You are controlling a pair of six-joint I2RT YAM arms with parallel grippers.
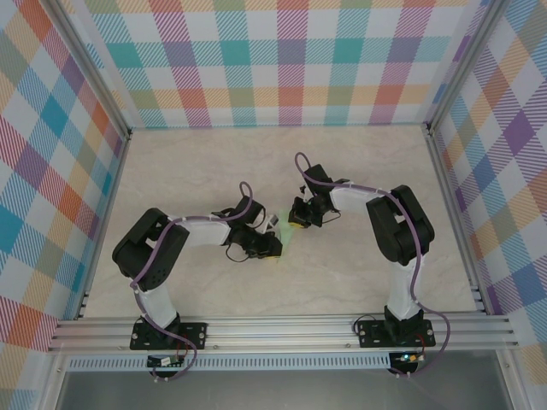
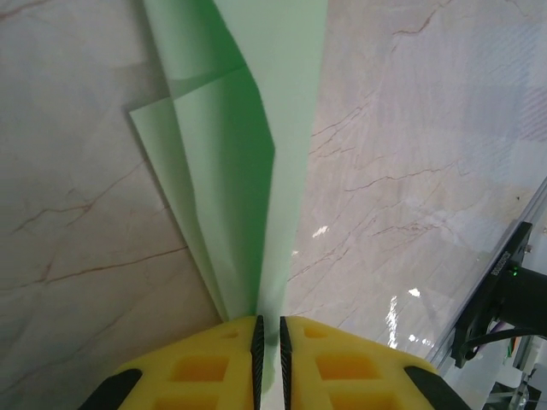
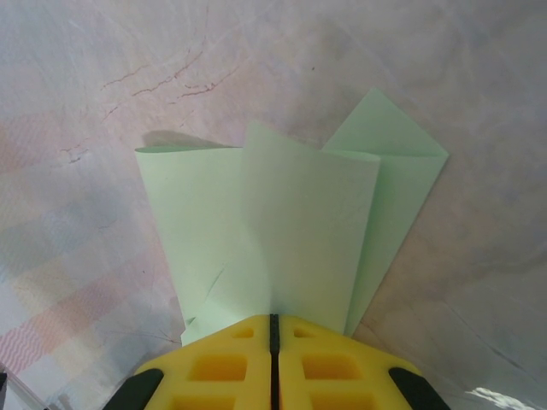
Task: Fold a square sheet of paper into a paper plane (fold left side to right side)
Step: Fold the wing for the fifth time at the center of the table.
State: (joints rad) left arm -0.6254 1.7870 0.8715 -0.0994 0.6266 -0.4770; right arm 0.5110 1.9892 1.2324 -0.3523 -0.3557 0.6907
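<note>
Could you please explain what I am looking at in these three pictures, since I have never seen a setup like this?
The overhead picture shows two robot arms bolted at the near edge of a marble-patterned table, with checked walls around it. Each arm ends in a gripper with two yellow jaws. The other two pictures come from small cameras on the wrists, looking past those jaws. Between the arms is a partly folded sheet of pale green paper, the start of a paper plane. The left gripper is part open around a narrow folded end of it. The right gripper is shut on a broader, layered edge of the same paper.
</note>
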